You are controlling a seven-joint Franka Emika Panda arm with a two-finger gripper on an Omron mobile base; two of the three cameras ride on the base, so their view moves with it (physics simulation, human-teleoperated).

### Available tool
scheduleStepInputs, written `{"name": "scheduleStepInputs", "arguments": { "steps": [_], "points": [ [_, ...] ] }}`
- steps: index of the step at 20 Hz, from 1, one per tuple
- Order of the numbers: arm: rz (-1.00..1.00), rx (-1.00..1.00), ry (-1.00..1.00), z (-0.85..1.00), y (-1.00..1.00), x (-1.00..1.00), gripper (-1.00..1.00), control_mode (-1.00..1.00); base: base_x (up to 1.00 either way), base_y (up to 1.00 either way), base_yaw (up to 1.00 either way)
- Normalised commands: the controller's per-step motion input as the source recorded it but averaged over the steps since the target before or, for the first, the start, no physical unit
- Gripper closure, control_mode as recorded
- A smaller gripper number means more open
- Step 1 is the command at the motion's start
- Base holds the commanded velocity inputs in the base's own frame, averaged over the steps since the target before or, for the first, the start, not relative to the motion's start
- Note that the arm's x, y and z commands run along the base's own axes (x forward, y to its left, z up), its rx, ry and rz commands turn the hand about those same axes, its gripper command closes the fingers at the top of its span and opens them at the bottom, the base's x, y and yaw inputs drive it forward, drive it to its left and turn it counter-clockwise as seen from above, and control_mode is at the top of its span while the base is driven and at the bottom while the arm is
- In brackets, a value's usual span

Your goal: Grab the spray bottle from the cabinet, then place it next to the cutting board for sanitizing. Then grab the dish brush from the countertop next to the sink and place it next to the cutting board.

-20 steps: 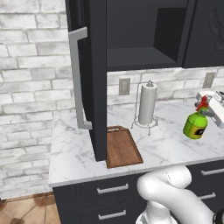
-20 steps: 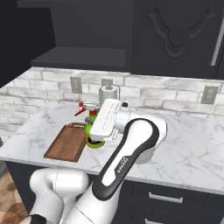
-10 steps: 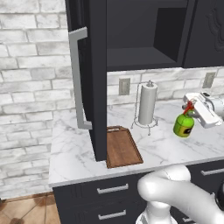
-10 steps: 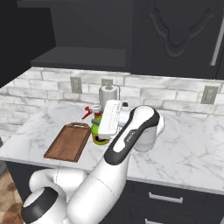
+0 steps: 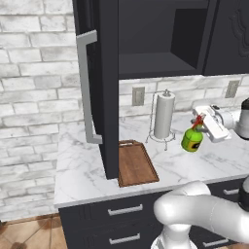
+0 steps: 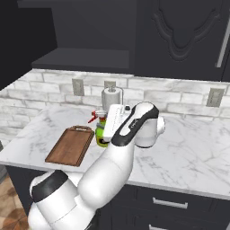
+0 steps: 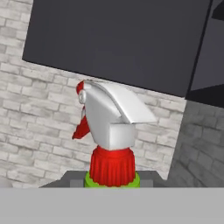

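Green spray bottle is clamped in the tool, above the worktop; lower it upright just beside the cutting board, clear of the paper-towel holder.

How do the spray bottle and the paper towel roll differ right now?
The spray bottle is bright green with a red-and-white nozzle; the paper towel roll is plain white. The bottle is carried in the gripper, tilted, above the countertop; the roll stands upright on a wire holder on the countertop. The bottle is squat, the roll taller. Both sit right of the cutting board, near the brick backsplash.
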Motion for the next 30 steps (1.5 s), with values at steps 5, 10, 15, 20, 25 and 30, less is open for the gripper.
{"name": "scheduleStepInputs", "arguments": {
  "steps": [5,10,15,20,25,30],
  "points": [
    [0.0,0.0,0.0,-0.35,0.0,0.37,1.0,-1.0,0.0,0.0,0.0],
    [0.0,0.0,0.0,-0.4,0.02,0.26,1.0,-1.0,0.0,0.0,0.0],
    [0.0,0.0,0.0,-0.46,0.0,0.3,1.0,-1.0,0.0,0.0,0.0],
    [0.0,0.0,0.0,-0.46,0.02,0.34,1.0,-1.0,0.0,0.0,0.0],
    [0.0,0.0,0.03,-0.3,0.13,0.26,1.0,-1.0,0.0,0.0,0.0],
    [0.0,0.03,0.04,-0.17,0.11,0.21,1.0,-1.0,0.0,0.0,0.0]
  ]
}}
